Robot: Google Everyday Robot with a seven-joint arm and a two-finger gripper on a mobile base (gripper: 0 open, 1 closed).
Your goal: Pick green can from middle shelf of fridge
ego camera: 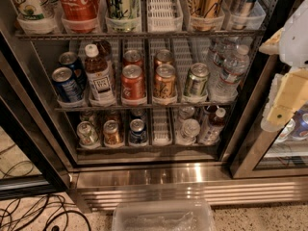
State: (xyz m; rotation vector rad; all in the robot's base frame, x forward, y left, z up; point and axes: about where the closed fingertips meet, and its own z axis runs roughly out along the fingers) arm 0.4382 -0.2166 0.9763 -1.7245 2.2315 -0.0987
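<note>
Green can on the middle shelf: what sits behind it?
Only white ribbed lane tray shows behind the green can; the stretch directly behind its body is hidden. The gripper hangs far to its right, not touching it.

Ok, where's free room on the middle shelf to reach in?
Bare tray behind the green can, and a slim gap between it and the orange can. Water bottles crowd its right. The gripper hangs outside, at right.
</note>
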